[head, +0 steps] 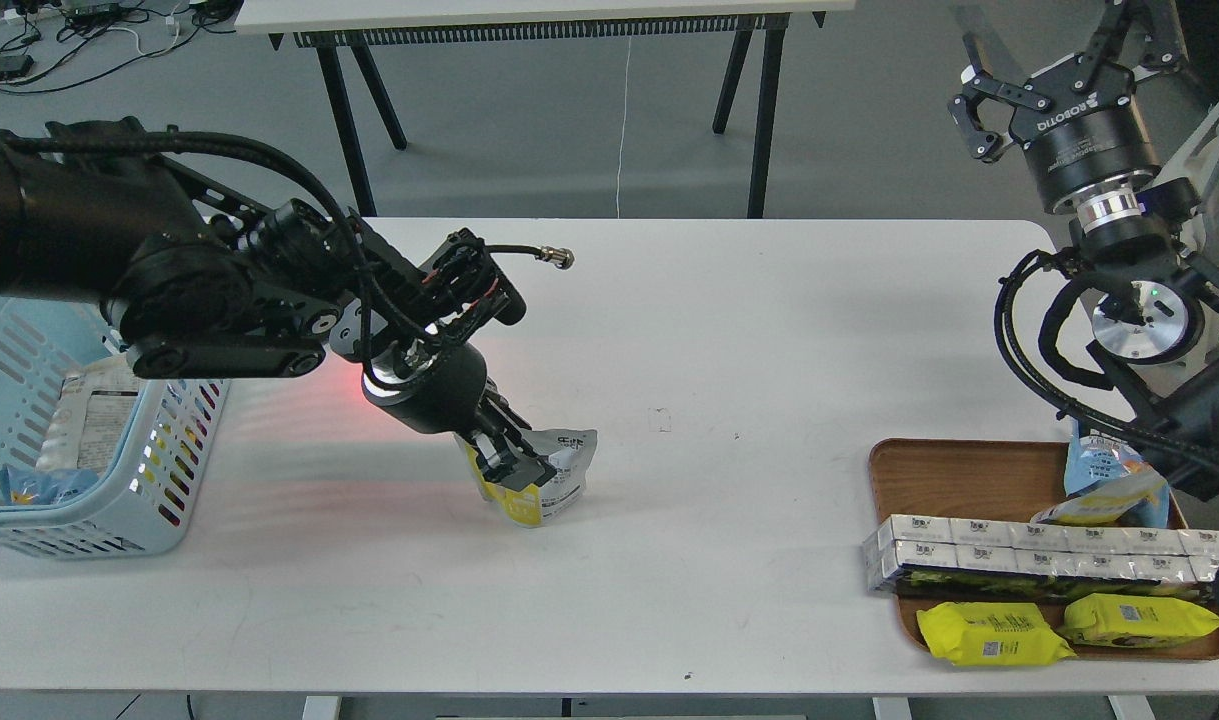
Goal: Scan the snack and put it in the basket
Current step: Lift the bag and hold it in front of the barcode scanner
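**White bench, yellow pouch in the left arm's grip**

White laminate makes up the bench (pixel 729 330), which fills most of the view. At its left edge sits the light blue basket (pixel 184 470), with a few packets lying inside it. On the right stands a brown tray (pixel 959 480) carrying a row of white cartons (pixel 1029 555), two bright yellow packs (pixel 994 633) and a blue-and-yellow bag (pixel 1109 485). The left arm reaches low over the middle of the bench, and the left gripper (pixel 509 470) has its fingers (pixel 497 458) clenched on the upper part of the snack (pixel 559 480), which stands on the bench well apart from the basket. A red glow lies on the bench behind the arm. The right gripper (pixel 1059 75) is held high at the far right, over nothing, its fingers released and spread.
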`<state>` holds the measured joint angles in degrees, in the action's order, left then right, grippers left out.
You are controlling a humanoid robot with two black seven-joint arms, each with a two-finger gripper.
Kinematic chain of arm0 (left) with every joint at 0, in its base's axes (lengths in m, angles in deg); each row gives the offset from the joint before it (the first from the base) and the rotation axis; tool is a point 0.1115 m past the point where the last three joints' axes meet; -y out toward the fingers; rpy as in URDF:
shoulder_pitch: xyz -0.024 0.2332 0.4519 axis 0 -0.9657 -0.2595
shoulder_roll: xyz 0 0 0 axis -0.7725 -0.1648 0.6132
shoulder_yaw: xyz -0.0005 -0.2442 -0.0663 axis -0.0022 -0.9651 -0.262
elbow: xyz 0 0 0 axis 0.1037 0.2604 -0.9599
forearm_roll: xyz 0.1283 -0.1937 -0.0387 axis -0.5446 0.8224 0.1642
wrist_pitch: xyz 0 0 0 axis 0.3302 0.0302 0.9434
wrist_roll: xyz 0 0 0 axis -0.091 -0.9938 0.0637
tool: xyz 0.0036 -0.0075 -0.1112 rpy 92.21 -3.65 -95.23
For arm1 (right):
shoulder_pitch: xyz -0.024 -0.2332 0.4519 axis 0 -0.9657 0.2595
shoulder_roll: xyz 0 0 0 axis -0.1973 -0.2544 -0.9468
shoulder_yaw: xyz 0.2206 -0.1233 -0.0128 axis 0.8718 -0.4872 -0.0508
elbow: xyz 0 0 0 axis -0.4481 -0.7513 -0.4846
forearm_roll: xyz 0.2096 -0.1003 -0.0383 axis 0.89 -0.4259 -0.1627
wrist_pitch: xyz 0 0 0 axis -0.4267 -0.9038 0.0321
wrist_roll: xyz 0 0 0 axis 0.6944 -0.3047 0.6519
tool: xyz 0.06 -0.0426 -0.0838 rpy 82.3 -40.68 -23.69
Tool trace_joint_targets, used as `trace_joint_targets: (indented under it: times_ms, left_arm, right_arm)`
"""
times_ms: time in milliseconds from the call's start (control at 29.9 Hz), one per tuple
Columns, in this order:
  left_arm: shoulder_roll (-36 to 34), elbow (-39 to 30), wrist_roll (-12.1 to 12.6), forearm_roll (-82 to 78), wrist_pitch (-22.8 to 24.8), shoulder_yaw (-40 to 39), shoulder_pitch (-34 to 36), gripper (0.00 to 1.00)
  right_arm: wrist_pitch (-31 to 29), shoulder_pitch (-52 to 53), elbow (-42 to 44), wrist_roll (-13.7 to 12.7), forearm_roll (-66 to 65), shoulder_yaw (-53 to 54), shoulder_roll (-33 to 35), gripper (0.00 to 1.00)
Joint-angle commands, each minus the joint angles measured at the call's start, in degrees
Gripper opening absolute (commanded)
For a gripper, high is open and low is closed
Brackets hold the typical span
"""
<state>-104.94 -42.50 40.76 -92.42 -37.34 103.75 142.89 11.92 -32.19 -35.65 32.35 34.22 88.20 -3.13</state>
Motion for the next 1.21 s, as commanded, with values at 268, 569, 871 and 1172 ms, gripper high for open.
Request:
trace_joint_targets:
  times_ms: [268, 569, 871, 1172]
  left_arm:
    - [0.3, -0.8, 0.0, 0.7, -4.2, 2.0, -0.3, 0.00]
    - [-3.2, -0.7, 0.0, 1.0, -4.2, 1.7, 0.8, 0.00]
    - [-13.5, 1.1, 0.0, -0.2, -3.5, 2.4, 8.8, 0.00]
    - [-15.5, 9.1, 0.0, -1.6, -2.7, 5.6, 6.1, 0.00]
  right_arm:
    - [0.0, -0.9, -0.1, 0.0, 0.0, 0.4, 0.3, 0.98]
    - [0.0, -0.9, -0.1, 0.0, 0.0, 0.4, 0.5, 0.98]
    - [0.0, -0.8, -0.1, 0.0, 0.0, 0.4, 0.3, 0.98]
    - [0.0, -0.6, -0.1, 0.0, 0.0, 0.4, 0.4, 0.98]
